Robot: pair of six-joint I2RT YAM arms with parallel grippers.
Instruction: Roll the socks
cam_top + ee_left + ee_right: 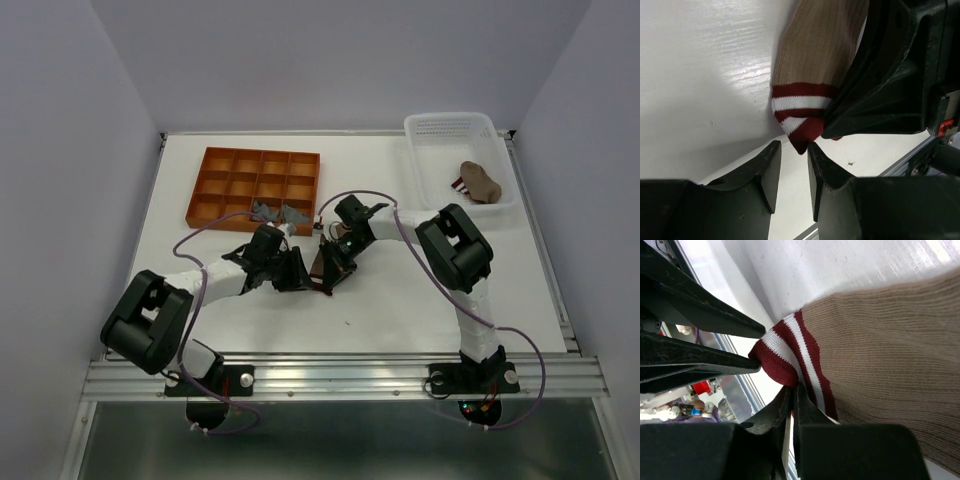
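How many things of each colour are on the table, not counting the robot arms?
Tan-brown with red and white stripes: 2, the held sock and the sock bundle in the basket
Grey: 2, the grey sock bundles in the tray
Orange: 1, the tray
White: 1, the basket
Total: 6

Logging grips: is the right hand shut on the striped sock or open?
Shut: the right hand pinches the striped sock at its red-white cuff, no gap showing.

White table [400, 300]: an orange compartment tray [262, 152] sits at eleven o'clock, a white perforated basket [449, 120] at one o'clock, well apart.
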